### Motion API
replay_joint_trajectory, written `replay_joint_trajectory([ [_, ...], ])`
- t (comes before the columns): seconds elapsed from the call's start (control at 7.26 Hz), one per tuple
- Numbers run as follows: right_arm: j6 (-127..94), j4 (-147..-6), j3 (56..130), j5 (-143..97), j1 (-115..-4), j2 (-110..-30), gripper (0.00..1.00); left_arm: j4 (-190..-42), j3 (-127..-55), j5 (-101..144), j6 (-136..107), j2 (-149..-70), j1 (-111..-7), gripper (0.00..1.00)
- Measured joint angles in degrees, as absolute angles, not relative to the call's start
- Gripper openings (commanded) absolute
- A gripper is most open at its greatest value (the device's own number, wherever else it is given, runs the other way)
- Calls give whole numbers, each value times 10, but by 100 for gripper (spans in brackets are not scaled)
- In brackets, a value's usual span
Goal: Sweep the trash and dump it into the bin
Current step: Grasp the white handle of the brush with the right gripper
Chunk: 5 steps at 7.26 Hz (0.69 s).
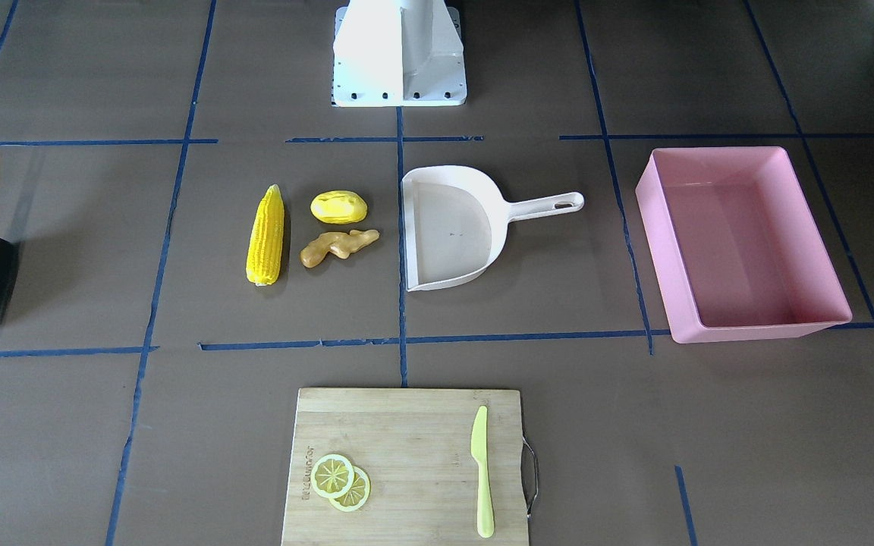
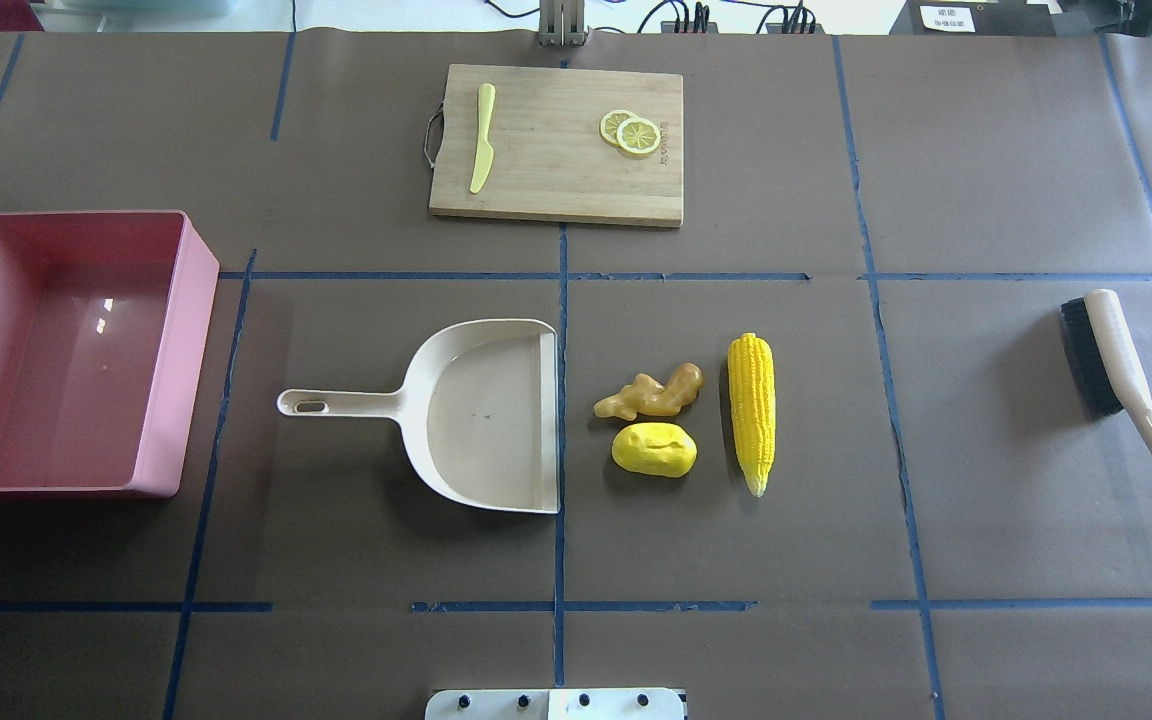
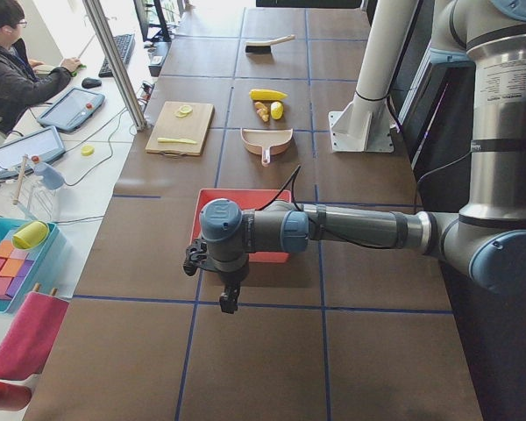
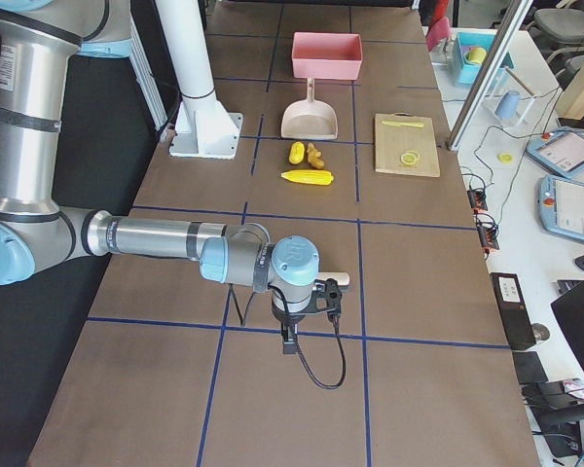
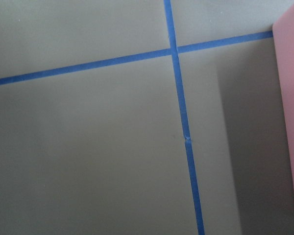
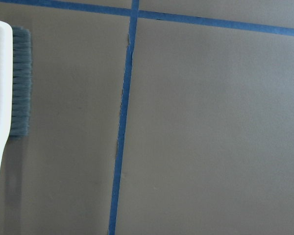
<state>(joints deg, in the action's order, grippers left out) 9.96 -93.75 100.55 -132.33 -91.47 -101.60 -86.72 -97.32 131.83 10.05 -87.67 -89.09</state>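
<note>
The board [image 2: 546,160] is carrying burnt-in lettering along one short edge, beside the lemon slices [image 2: 631,132], but it is coming out too small to read in every view. A white label [image 2: 941,17] at the overhead view's far edge is just as illegible. The knife [image 2: 482,150] is lying on the board's other half.

The trash is lying mid-counter [image 2: 986,150]. The corn [image 2: 752,410] is lying lengthwise, and the ginger [image 2: 651,393] and potato [image 2: 654,449] are sitting close together between it and the dustpan's [image 2: 486,420] open mouth, apart from both. The bin [image 2: 198,330] is sitting past the dustpan's handle at the robot's left end, with the trash lying outside it. The brush [image 2: 1126,385] is lying at the right end.

The overhead and front-facing views are taking in the things and the robot base [image 1: 399,53]; only the side views are showing the arms. There the left end effector [image 3: 229,303] is hanging well above the counter near the bin's end, and the right end effector [image 4: 289,341] is hanging close to the brush. Both are wide open and gripping nothing.

The left wrist camera is catching a strip of the bin's wall and crossing tape [image 5: 179,98]; the right one is catching the brush's handle and bristles. The exterior left view alone is showing a person [image 3: 9,70] sitting at a side desk.
</note>
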Motion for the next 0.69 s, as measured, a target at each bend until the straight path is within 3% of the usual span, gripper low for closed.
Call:
replay_joint_trajectory([
  [0.69,14,-811,1008,-1361,-874,-1011,100,-910,-972,1338,101,-890,-890,100],
])
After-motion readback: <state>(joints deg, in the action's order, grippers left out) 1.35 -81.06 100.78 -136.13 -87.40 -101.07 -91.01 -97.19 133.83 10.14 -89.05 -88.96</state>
